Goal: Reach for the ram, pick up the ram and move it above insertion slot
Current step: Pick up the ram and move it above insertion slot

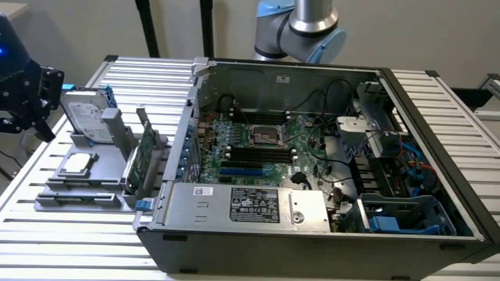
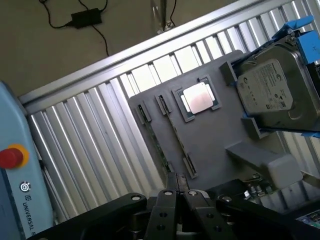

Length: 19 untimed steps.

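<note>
The ram (image 2: 156, 142) stands on its long edge in the clips of a grey fixture tray (image 2: 215, 145), which sits outside the computer case (image 1: 312, 252) on the exterior view's left. It is not yet lifted. I judge the edge-up seating to be deliberate, since it presents the thin board's upper edge to a pinch from above.

Nearest the wrist camera, the end effector (image 2: 178, 184) hangs over the near end of the tray. Its fingers are drawn in narrow, the tips almost together, with nothing held. It appears clear of the ram and roughly in line with the stick's length. I cannot judge the clearance.

Beyond the ram on the same tray, a processor chip (image 2: 199, 97) lies flat in a recess. Past it, a hard drive (image 2: 272, 90) leans in blue brackets. An expansion card (image 1: 139, 161) stands upright on the tray's case side.

Farther off, the case lies open on the slatted surface (image 1: 70, 240), so the motherboard faces upward. The insertion slot (image 1: 262, 151) is one of several parallel black sockets there, well apart from the ram. I judge that the open-side-up position gives access to these sockets from above.
</note>
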Available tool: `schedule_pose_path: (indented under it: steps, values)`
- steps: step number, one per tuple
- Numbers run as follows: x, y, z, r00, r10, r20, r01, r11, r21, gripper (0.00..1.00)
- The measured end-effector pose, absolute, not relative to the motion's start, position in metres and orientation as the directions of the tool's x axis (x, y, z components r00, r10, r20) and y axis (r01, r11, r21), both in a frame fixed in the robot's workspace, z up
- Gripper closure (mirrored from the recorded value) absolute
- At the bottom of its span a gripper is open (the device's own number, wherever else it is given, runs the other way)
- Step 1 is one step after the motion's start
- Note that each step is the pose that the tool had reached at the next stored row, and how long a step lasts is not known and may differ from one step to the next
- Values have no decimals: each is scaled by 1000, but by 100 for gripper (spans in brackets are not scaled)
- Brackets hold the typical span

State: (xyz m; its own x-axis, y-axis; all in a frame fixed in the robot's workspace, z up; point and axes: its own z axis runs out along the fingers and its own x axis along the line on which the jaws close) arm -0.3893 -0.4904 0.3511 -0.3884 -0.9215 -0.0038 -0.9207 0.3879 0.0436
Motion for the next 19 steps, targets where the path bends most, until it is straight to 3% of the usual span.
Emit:
schedule_pose_path:
  steps: [19]
  values:
    - [-389,-490,343,-53,-999,-11,-998,53,39,89]
